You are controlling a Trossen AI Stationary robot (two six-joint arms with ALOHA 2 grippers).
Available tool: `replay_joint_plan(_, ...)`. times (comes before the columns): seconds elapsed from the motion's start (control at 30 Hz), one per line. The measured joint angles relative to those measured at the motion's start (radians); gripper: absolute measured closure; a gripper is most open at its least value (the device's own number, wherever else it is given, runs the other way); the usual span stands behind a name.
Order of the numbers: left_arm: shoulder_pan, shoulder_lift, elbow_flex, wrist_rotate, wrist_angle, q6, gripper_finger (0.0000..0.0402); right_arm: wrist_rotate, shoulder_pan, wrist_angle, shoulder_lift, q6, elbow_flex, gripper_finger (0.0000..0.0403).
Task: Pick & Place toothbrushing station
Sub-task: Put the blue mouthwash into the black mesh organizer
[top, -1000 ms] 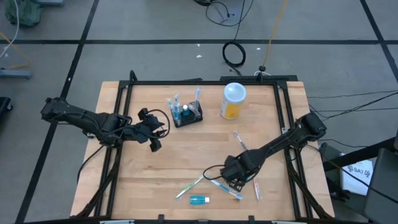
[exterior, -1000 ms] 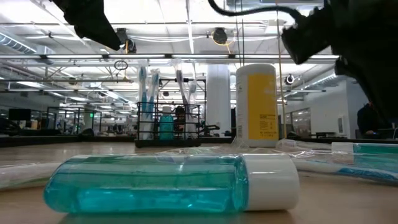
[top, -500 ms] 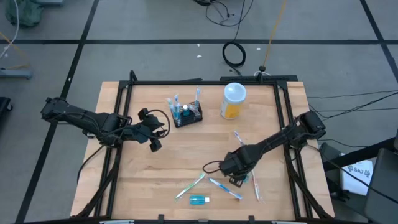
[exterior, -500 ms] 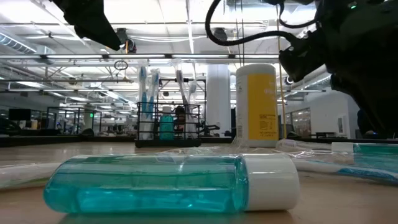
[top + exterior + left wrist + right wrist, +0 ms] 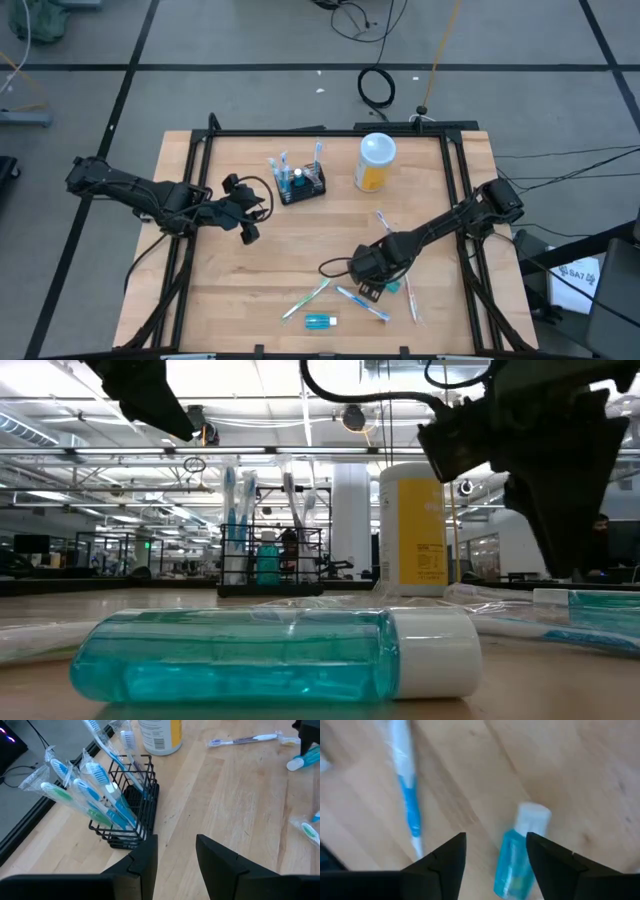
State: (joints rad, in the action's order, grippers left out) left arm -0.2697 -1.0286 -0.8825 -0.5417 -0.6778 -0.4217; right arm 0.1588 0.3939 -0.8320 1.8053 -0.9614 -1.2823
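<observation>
The toothbrushing station (image 5: 303, 184) is a small black wire rack standing on its base at the table's far middle, with several wrapped toothbrushes upright in it (image 5: 131, 818). My left gripper (image 5: 246, 226) hovers open to its left, nothing between the fingers (image 5: 175, 854). My right gripper (image 5: 366, 278) is open above the near middle of the table, over a blue toothbrush (image 5: 410, 806) and a small blue bottle (image 5: 516, 864), both lying flat; it touches nothing.
A yellow container with a white lid (image 5: 375, 161) stands right of the rack. Loose toothbrushes lie at the near middle (image 5: 309, 298), (image 5: 362, 303), (image 5: 410, 297) and farther back (image 5: 385, 225). The blue bottle (image 5: 320, 321) lies by the near edge. A black frame (image 5: 320, 131) borders the table.
My right gripper has moved a little toward the table's left edge, away from the loose toothbrushes at the near right. The toothbrushes and the bottle lie where they were.
</observation>
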Motion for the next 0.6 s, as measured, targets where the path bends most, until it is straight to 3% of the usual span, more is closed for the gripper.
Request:
replay_joint_plan(0.3, 0.000, 0.000, 0.000, 0.001, -0.002, -0.001, 0.0261, -0.022, 0.009, -0.041, -0.001, -0.044, 0.007, 0.0155)
replay_joint_plan(0.6, 0.000, 0.000, 0.000, 0.001, -0.003, -0.002, 0.0261, -0.025, 0.013, 0.108, -0.009, -0.075, 0.198, 0.0158)
